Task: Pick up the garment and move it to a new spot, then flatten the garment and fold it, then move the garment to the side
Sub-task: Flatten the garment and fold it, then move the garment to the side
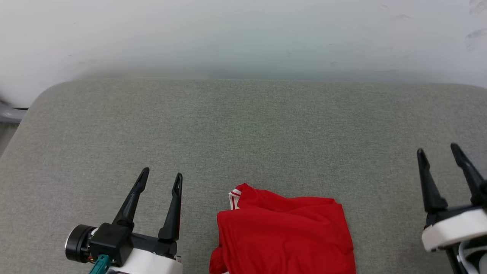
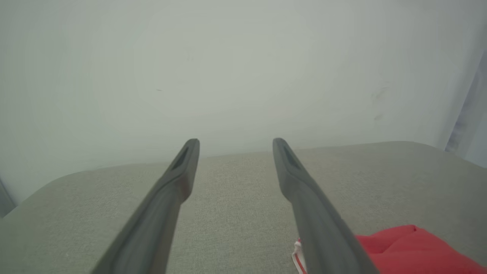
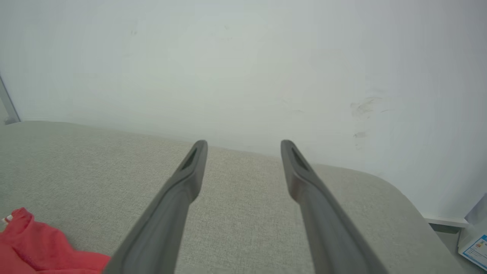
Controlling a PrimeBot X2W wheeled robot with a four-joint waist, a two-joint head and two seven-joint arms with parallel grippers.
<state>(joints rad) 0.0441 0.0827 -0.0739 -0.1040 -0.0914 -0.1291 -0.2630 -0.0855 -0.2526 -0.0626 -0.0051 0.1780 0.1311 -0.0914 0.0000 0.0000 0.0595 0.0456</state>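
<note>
The left gripper (image 1: 161, 173) is seen in the head view with its two fingers spread wide and nothing held between them, poised over the grey fabric-covered tabletop (image 1: 243, 125). Just to its right, apart from its fingers, the garment (image 1: 285, 236) is laid in a red folded heap. A bit of striped white trim (image 1: 235, 198) is shown at the corner nearest that gripper. In the left wrist view a red edge of the garment (image 2: 411, 247) is caught, right of the gripper's (image 2: 236, 141) right finger, and its striped white trim just left of that finger. Well to the garment's right, the right gripper (image 1: 437, 148) is likewise held wide open and empty. In its own wrist view the garment (image 3: 34, 243) is placed far left of the gripper (image 3: 244, 142), and a blue-printed white item (image 3: 473, 247) is revealed beyond the tabletop's right corner.
</note>
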